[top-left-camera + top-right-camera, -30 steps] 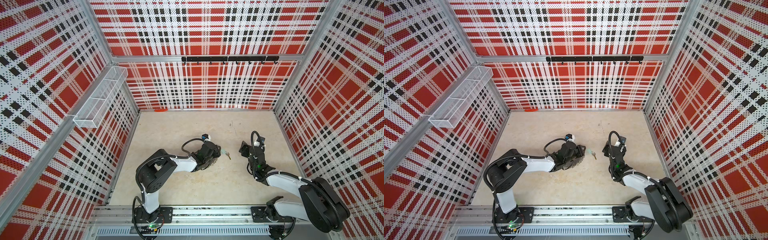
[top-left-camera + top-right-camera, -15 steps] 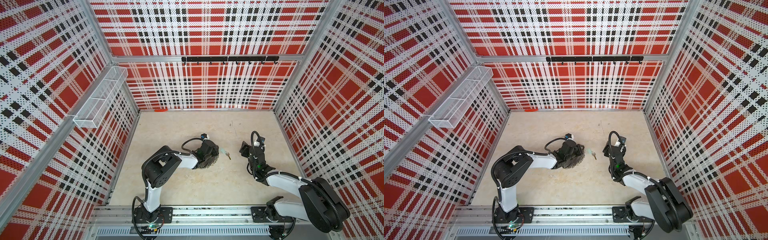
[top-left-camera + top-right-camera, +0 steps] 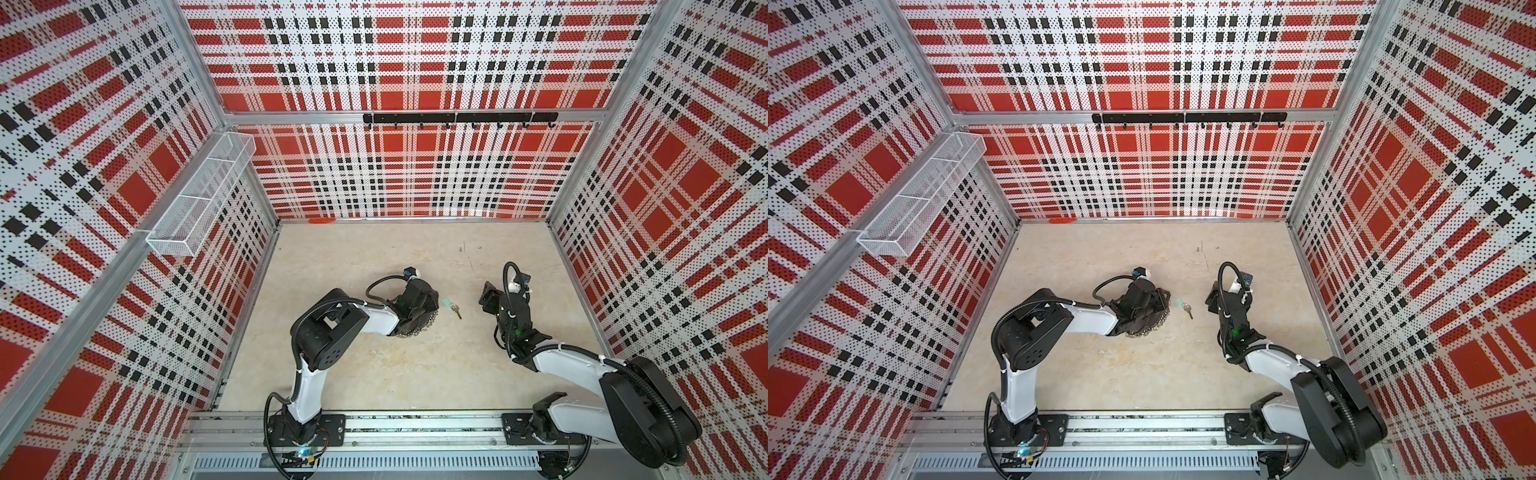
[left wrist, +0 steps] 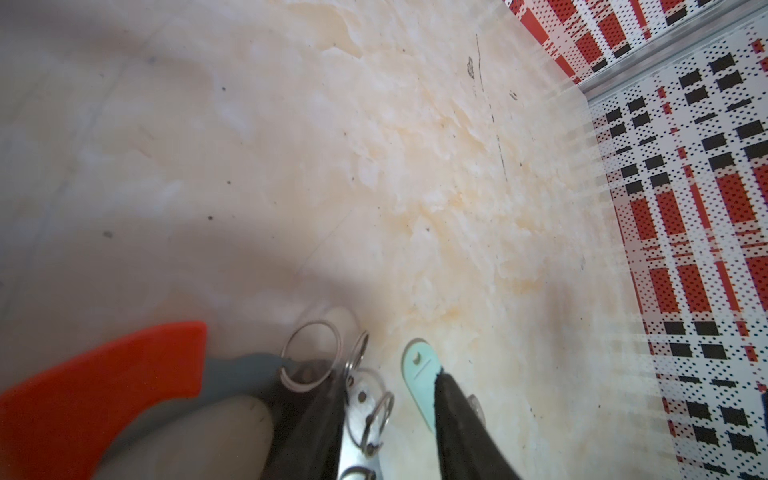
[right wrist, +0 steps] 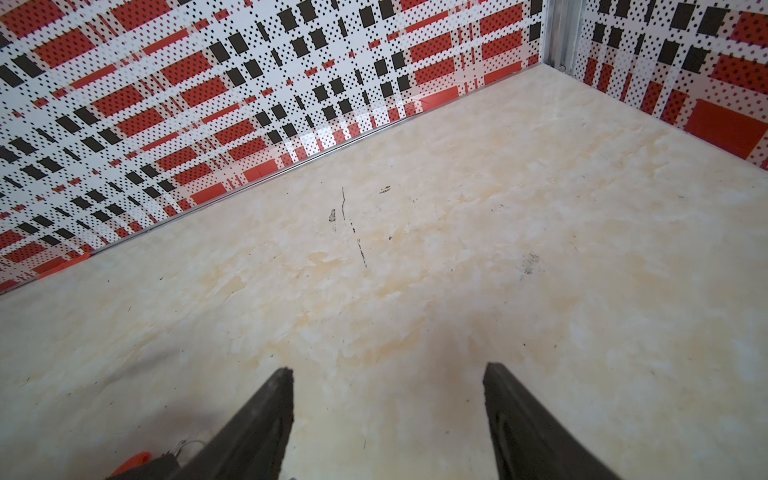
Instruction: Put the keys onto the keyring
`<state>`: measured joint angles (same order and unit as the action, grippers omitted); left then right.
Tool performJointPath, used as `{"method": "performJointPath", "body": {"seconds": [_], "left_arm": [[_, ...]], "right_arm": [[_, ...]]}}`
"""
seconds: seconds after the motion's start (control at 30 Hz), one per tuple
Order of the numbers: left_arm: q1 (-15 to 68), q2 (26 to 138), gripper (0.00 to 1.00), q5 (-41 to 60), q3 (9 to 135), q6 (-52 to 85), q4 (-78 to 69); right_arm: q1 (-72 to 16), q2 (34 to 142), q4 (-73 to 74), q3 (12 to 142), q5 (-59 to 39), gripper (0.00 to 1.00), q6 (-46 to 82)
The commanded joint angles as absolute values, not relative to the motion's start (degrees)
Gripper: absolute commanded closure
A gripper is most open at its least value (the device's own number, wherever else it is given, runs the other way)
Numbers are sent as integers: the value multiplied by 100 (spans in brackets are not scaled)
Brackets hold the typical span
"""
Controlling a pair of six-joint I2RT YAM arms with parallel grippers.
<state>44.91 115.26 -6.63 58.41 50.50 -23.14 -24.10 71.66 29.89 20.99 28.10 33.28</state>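
I'm checking the white mesh basket [image 3: 199,195] first. It is hanging on the left wall and split into three compartments, and I cannot make out any contents through the mesh.

Down on the cream marbled tabletop [image 3: 374,374], I'm watching the left gripper [image 4: 386,386] sitting low over the keyring [image 3: 419,328]. Its fingers are standing apart, straddling the grey metal band without clamping it. In the left wrist view the red segment [image 4: 104,395] is curving off beside one finger, with small wire loops [image 4: 311,353] fanning out at the tip. The keys [image 3: 451,305] are lying flat on the tabletop just beside the keyring, between the two arms. The teal tag [image 4: 419,374] is poking out from under the other left finger, and the metal key is pointing toward the right arm.

The right gripper [image 5: 388,368] is hovering well apart from the keys, fingers spread wide over bare tabletop with nothing between them.

Around all this, plaid perforated walls [image 3: 415,174] are enclosing the cell. A black hook rail [image 3: 457,118] is running along the back wall, and an orange-red strip [image 3: 322,221] is lying at its foot. A dark scratch [image 3: 462,249] is marking the tabletop beyond the grippers.
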Motion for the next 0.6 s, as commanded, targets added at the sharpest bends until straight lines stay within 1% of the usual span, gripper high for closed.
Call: {"method": "performJointPath", "body": {"seconds": [0.0, 0.2, 0.3, 0.37, 0.47, 0.57], "left_arm": [[4447, 11672, 62, -598, 5989, 4948, -2364], [4438, 11733, 66, -592, 6012, 4939, -2363], [4430, 11746, 66, -607, 6012, 4921, -2356], [4413, 11735, 65, -630, 6006, 4883, -2355], [4365, 11696, 58, -681, 5960, 4780, -2338], [4279, 11657, 56, -595, 5950, 4622, -2346]], "right_arm": [[-2382, 7058, 3076, 2030, 2824, 26, 3313], [-2384, 7068, 3084, 2030, 2819, 27, 3305], [-2382, 7067, 3080, 2034, 2821, 27, 3296], [-2382, 7060, 3085, 2037, 2797, 27, 3291], [-2382, 7049, 3085, 2036, 2801, 27, 3281], [-2382, 7032, 3097, 2031, 2779, 27, 3276]]}}
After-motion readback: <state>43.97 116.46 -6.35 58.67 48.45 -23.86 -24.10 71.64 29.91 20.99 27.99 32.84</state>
